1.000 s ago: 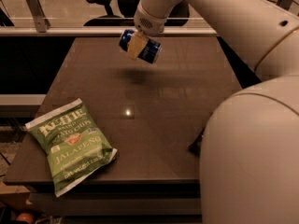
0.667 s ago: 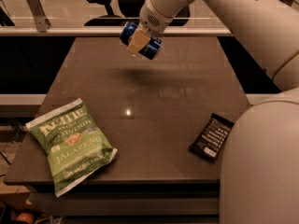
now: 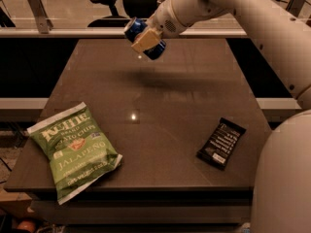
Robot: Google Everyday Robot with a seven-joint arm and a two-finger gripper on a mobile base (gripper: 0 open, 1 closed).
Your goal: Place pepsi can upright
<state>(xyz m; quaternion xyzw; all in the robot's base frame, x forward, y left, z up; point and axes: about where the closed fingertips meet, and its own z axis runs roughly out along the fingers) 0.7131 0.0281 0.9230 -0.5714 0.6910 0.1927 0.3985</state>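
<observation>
Hanging in the air above the far edge of the table, a little left of its middle, the pepsi can is not upright. Its long axis lies tilted, with one end toward the far left corner and the other lower, toward the near right. The gripper clamps across the can's middle, one tan finger pad covering its side, and the arm reaches in from beyond the right edge. Standing it up, as I judge it, calls for a wrist turn until one end faces the tabletop, then a descent. Nothing lies on the far half beneath the can. The green chip bag sits at the near left corner and the black snack bar toward the near right — both well apart from the can.
</observation>
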